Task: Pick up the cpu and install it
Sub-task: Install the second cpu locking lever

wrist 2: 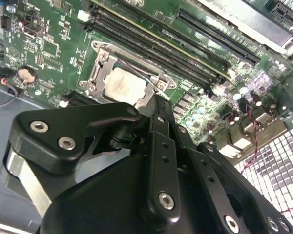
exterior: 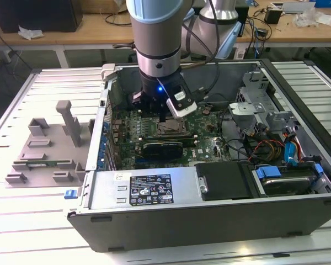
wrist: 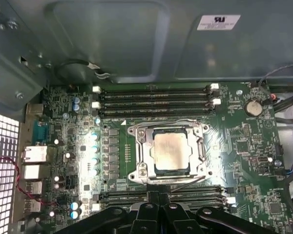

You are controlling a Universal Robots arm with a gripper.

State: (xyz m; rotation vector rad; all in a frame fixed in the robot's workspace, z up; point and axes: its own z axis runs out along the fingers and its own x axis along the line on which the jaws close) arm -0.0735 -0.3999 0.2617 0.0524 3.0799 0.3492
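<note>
The cpu [wrist: 172, 151] is a silver-topped square lying flat inside the metal socket frame [wrist: 136, 155] on the green motherboard [wrist: 249, 146]. It also shows in the second wrist view as the cpu [wrist 2: 121, 85], just beyond my fingertips. My gripper [wrist 2: 156, 101] hangs above the socket's edge with its black fingers drawn together and nothing between them. In the exterior view my gripper [exterior: 165, 117] reaches down into the open computer case, directly over the socket [exterior: 174, 130].
Black memory slots [wrist: 156, 100] run along both sides of the socket. The case wall [exterior: 209, 221], a drive cage [exterior: 259, 105] and loose cables [exterior: 265, 146] surround the board. A grey holder [exterior: 49, 149] stands on the table at the exterior view's left.
</note>
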